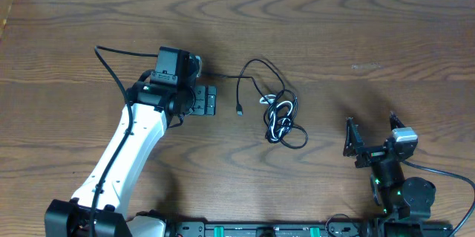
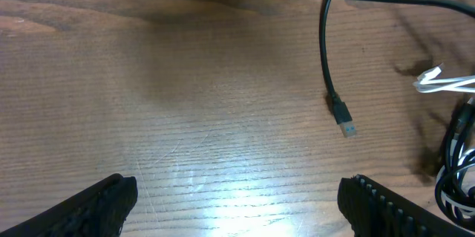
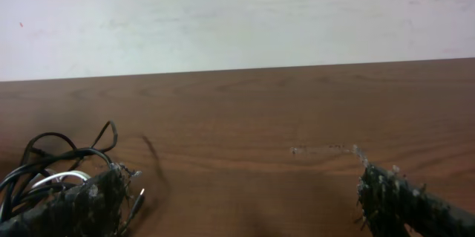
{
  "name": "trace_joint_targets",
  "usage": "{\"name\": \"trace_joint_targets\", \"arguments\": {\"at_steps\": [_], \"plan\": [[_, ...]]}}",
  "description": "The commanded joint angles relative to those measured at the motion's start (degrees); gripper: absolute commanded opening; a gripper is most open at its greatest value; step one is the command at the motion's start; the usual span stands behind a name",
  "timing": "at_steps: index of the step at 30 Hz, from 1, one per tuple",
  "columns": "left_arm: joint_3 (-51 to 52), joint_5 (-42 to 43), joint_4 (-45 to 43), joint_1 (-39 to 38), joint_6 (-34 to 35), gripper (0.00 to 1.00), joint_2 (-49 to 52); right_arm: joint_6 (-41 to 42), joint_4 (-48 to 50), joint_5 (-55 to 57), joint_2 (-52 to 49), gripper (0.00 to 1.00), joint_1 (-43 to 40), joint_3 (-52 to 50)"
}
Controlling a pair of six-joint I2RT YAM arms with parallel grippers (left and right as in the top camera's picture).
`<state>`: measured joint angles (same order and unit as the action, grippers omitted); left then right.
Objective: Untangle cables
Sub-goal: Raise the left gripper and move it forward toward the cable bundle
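Left arm (image 1: 126, 155) stretches long and slanted behind its claw, wrist bent, and the left gripper (image 1: 213, 101) has its jaws spread wide, nothing between them. Right arm (image 1: 401, 185) is folded tight behind the right gripper (image 1: 351, 140), jaws parted wide, empty too.

From my remote station I see the dark wood-grain counter (image 1: 371, 36) carrying a long black cable (image 2: 324, 44) and a shorter white cable (image 2: 445, 82), knotted together in a heap near its middle. A black plug (image 2: 343, 122) lies loose on bare wood beside the heap.
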<state>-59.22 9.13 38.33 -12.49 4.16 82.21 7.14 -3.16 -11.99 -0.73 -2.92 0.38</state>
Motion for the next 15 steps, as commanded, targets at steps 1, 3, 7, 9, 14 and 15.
{"name": "trace_joint_targets", "arguments": {"at_steps": [1, 3, 7, 9, 14, 15], "plan": [[-1.11, 0.79, -0.28, -0.2, -0.74, 0.92, 0.24, -0.55, -0.28, 0.48, 0.07, 0.99, 0.35, -0.04], [-1.11, 0.81, -0.17, -0.33, -1.31, 0.92, 0.24, -0.55, -0.28, 0.46, 0.07, 0.99, 0.35, -0.04], [-1.14, 0.76, -0.33, -1.29, -1.6, 0.92, 0.24, -0.55, -0.28, 0.46, 0.07, 0.99, 0.35, -0.04], [-1.14, 0.74, -0.52, -2.14, -1.6, 0.92, 0.26, -0.55, -0.28, 0.46, 0.07, 0.99, 0.35, -0.04], [-1.49, 0.74, -1.27, -3.96, -1.57, 0.92, 0.55, -0.55, -0.28, 0.46, 0.07, 0.99, 0.35, -0.04], [-1.9, 0.76, -1.2, -4.2, -1.57, 0.92, 0.83, -0.55, -0.28, 0.46, 0.07, 1.0, 0.35, -0.04]]}}
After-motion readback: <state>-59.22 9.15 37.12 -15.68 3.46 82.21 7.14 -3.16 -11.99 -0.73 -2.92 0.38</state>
